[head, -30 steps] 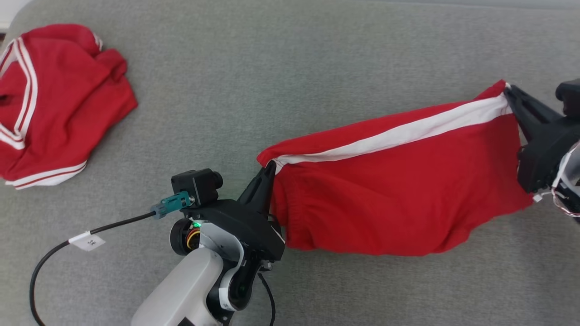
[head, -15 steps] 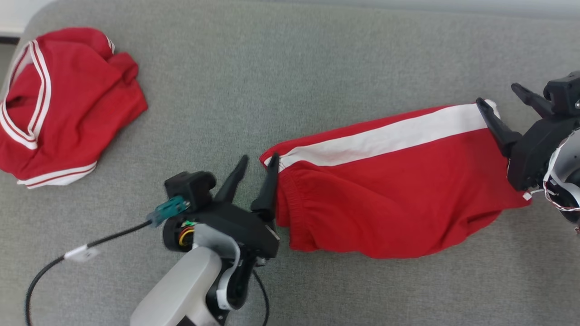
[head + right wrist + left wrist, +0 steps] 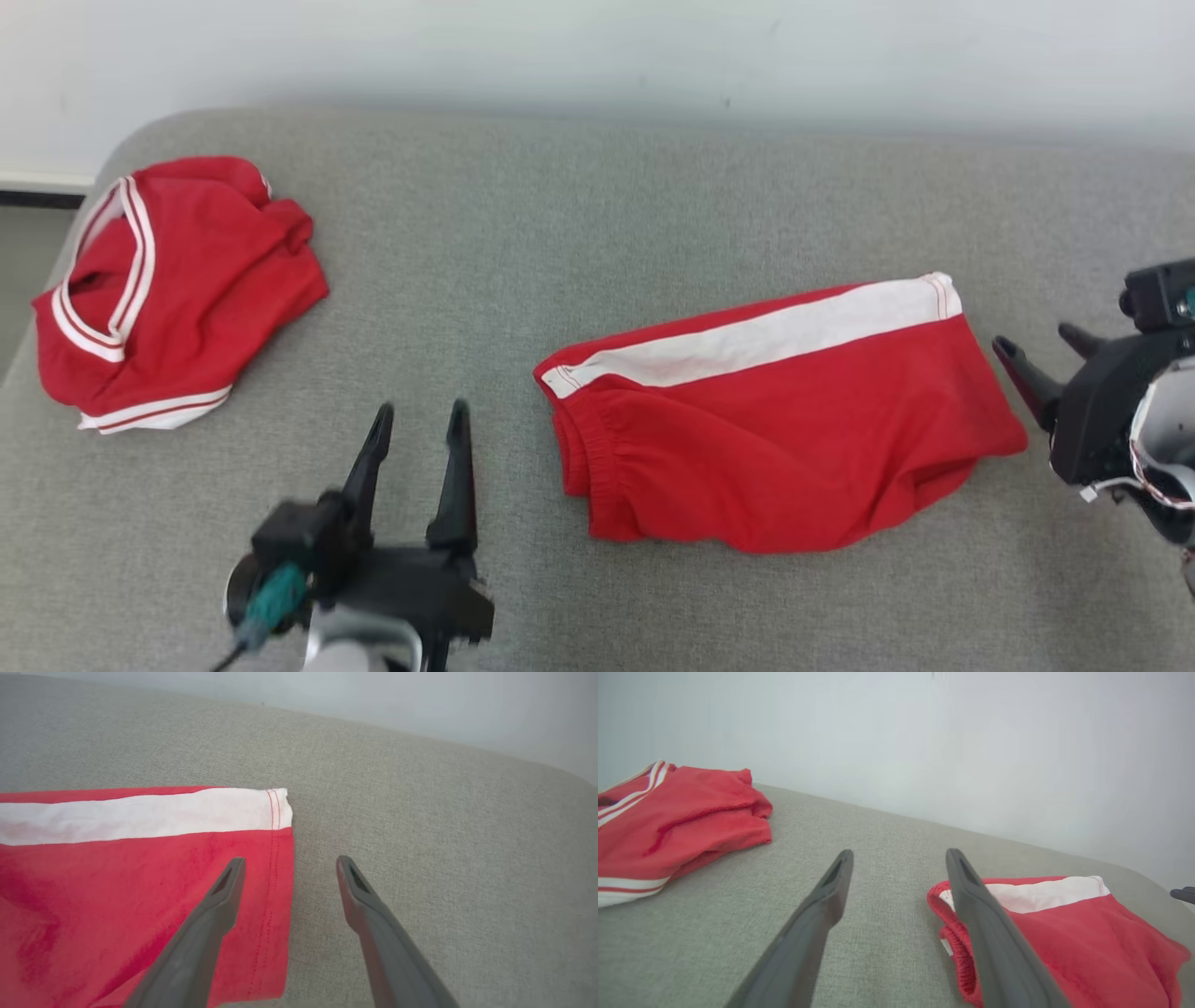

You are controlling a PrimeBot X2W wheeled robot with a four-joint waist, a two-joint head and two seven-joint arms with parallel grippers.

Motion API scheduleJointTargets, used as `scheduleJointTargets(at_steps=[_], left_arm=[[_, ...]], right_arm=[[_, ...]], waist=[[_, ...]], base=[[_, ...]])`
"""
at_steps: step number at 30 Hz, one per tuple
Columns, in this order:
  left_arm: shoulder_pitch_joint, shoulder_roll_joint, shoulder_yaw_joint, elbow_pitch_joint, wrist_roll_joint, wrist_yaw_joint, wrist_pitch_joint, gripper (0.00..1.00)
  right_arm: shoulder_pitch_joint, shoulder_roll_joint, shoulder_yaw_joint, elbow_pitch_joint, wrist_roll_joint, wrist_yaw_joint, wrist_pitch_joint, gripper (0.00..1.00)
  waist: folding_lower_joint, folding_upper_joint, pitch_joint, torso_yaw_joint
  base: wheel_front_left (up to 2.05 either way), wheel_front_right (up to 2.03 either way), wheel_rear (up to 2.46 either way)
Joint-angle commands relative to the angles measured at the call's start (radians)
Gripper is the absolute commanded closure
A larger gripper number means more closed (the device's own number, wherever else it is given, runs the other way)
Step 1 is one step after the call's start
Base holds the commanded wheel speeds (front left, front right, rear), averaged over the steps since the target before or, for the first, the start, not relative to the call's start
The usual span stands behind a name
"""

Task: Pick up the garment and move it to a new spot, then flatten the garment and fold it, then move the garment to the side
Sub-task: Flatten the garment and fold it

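Head view: one red knit garment [image 3: 784, 439] with a white side stripe lies folded on the grey woven cushion [image 3: 560, 187]. One crumpled red jersey [image 3: 177, 299] lies well to its left. The left gripper [image 3: 420, 411] and right gripper [image 3: 1034, 336] flank the garment, both spread and empty. Left wrist view: two tapered fingers near the garment's elastic waistband. Right wrist view: one finger is over the red fabric beside its stitched hem.

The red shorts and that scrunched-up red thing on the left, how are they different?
The red shorts lie spread out fairly flat; the scrunched-up red garment sits bunched in a heap. The shorts carry one wide white band; the scrunched-up garment has thin white stripes along its edges. Both are red and white and rest on the grey cushion.
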Motion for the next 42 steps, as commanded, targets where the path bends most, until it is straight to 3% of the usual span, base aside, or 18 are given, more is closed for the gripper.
scheduleJointTargets(at_steps=[1,8,13,25,38,39,40,41,42], left_arm=[[0.039,-0.010,0.030,-0.017,0.039,-0.009,-0.003,0.00],[0.188,-0.083,0.177,-0.092,0.263,-0.065,-0.003,0.00],[0.238,-0.100,0.194,-0.099,0.394,-0.106,-0.003,0.00],[0.285,-0.136,0.251,-0.125,0.468,-0.154,-0.003,0.00],[0.278,-0.150,0.272,-0.116,0.473,-0.173,-0.004,0.00],[0.279,-0.150,0.274,-0.114,0.472,-0.173,-0.004,0.00],[0.280,-0.150,0.275,-0.113,0.471,-0.173,-0.004,0.00],[0.280,-0.150,0.276,-0.111,0.470,-0.173,-0.004,0.00],[0.281,-0.150,0.277,-0.110,0.469,-0.173,-0.004,0.00]], right_arm=[[0.023,0.014,-0.012,0.003,0.006,-0.002,0.006,0.00],[0.059,0.063,-0.114,0.037,-0.037,-0.002,0.039,0.00],[0.063,0.093,-0.179,0.056,-0.073,-0.002,0.063,0.00],[0.058,0.141,-0.302,0.086,-0.160,-0.002,0.115,0.00],[0.092,0.223,-0.345,0.113,-0.217,0.001,0.225,0.00],[0.099,0.226,-0.339,0.107,-0.219,0.001,0.232,0.13],[0.105,0.226,-0.332,0.095,-0.219,0.002,0.230,0.87],[0.114,0.225,-0.328,0.088,-0.215,0.002,0.234,1.00],[0.124,0.222,-0.324,0.079,-0.212,0.001,0.241,1.00]], waist=[[0.0003,0.0001,-0.022,0.010],[0.0003,0.0001,-0.022,0.039],[0.0003,0.0001,-0.001,0.060],[0.0003,0.0001,0.062,0.118],[0.0003,0.0001,0.098,0.149],[0.0003,0.0001,0.098,0.148],[0.0003,0.0001,0.097,0.147],[0.0003,0.0001,0.096,0.145],[0.0003,0.0001,0.093,0.143]], base=[[0.00,0.00,0.00],[0.00,0.00,0.00],[0.00,0.00,0.00],[0.00,0.00,0.00],[0.00,0.00,0.00],[0.00,0.00,0.00],[0.00,0.00,0.00],[0.00,0.00,0.00],[0.00,0.00,0.00]])
